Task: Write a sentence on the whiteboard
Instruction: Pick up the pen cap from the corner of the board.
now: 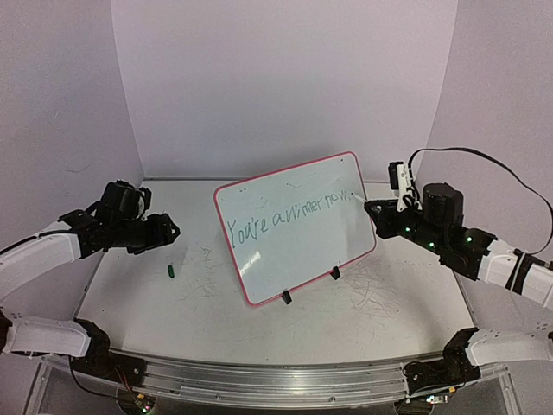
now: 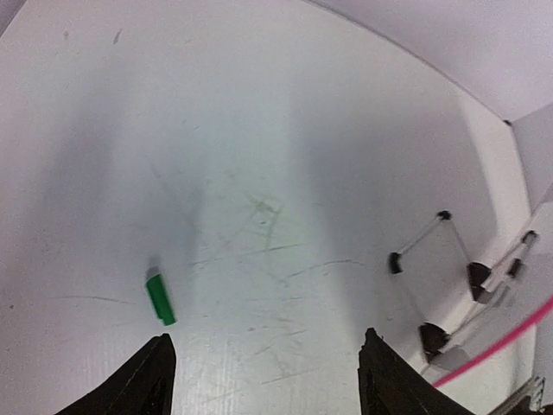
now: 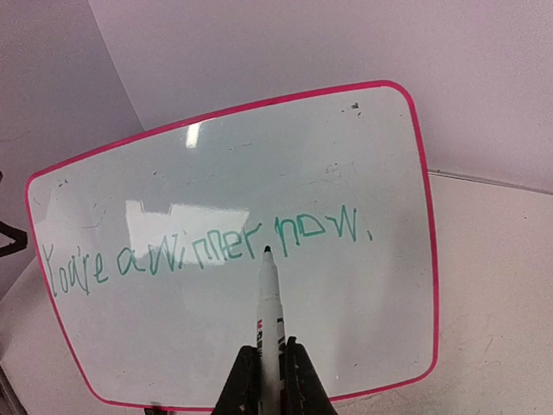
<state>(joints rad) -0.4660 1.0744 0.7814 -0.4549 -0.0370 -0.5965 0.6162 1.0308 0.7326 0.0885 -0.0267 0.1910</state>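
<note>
The whiteboard [image 1: 298,259], pink-framed, stands tilted on black clip feet [image 1: 286,297] at mid-table. The green sentence [image 1: 289,216] "You're a winner now." runs across it and reads clearly in the right wrist view [image 3: 207,251]. My right gripper [image 1: 373,207] is shut on a white marker [image 3: 270,303], jaws pinching its barrel [image 3: 271,354]. The marker's tip points at the board near its right edge; I cannot tell whether it touches. My left gripper [image 1: 168,232] hovers left of the board, open and holding nothing [image 2: 266,346]. A green marker cap [image 2: 160,298] lies on the table just ahead of its left finger.
The green cap [image 1: 172,271] lies between the left arm and the board. Faint grey scribbles mark the tabletop [image 1: 207,259]. White walls close in the back and sides. The board's wire stand and clip feet [image 2: 395,262] show at the right of the left wrist view.
</note>
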